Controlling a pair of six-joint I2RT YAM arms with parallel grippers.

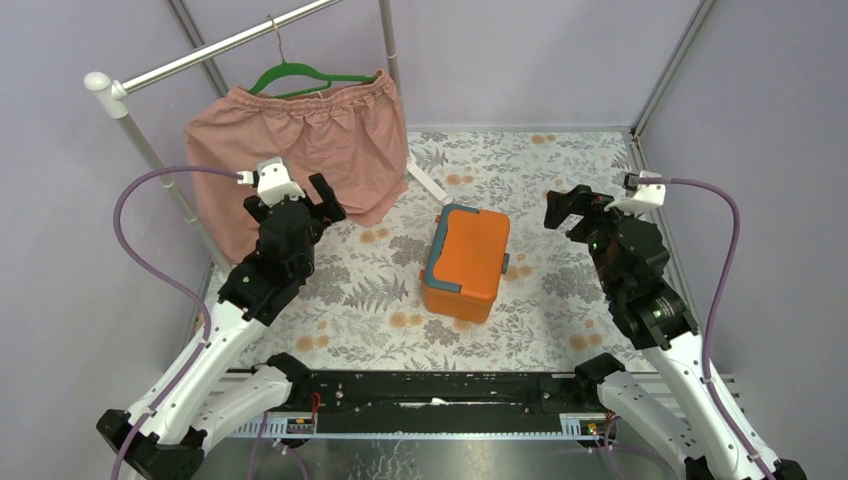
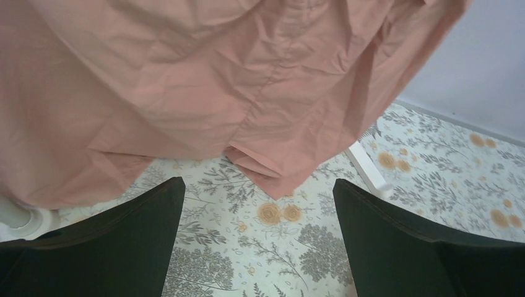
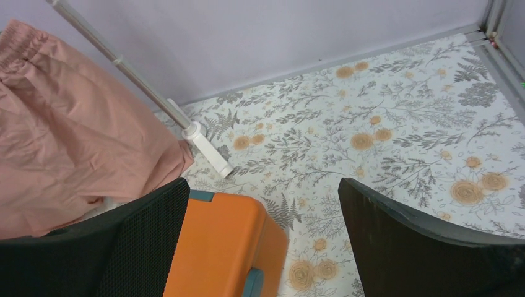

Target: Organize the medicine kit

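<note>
The medicine kit [image 1: 467, 262] is an orange box with dark teal trim, lid closed, standing on the floral table mid-scene. My left gripper [image 1: 295, 200] hovers to its left, close to a hanging peach garment, and is open; in the left wrist view the gripper [image 2: 258, 185] has only tablecloth between its fingers. My right gripper [image 1: 582, 208] hangs open to the right of the kit. In the right wrist view the gripper [image 3: 263, 182] is to the right of the kit [image 3: 229, 247], whose corner shows beside the left finger without touching it. The kit's inside is hidden.
A peach garment [image 1: 300, 150] hangs on a green hanger [image 1: 300, 75] from a white rail [image 1: 200, 55] at the back left, its hem [image 2: 266, 167] reaching the table. The rack's white foot [image 1: 430, 185] lies behind the kit. Purple walls enclose the table.
</note>
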